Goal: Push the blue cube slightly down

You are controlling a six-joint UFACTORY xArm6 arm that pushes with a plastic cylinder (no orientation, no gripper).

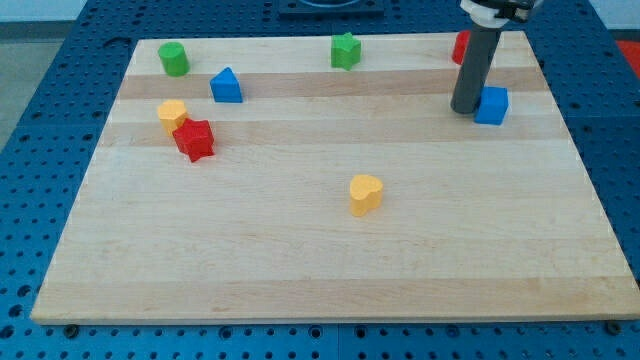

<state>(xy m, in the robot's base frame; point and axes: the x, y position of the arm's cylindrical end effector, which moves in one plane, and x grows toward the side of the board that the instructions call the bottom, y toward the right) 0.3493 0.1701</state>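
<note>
The wooden board (330,250) fills nearly the whole view, lying on a blue perforated table (40,120). My rod comes down from the view's top right, and my tip (465,109) rests on the board with nothing to open or close, since it is only a plain dark rod end. The blue cube (492,105) sits near the board's right edge in the upper part, and it is just at the right of my tip, touching it or nearly so; I cannot tell which. This is the relation that matters: the cube lies sideways from my tip, not below it, so to push it toward the view's bottom I judge the tip must first go above the cube. Behind the rod a red block (460,46) is partly hidden. Far at the left are a green cylinder (173,58), a blue house-shaped block (226,86), a yellow block (172,113) touching a red star (194,140), also a green star (346,50) at the top and a yellow heart (366,193) in the middle.
</note>
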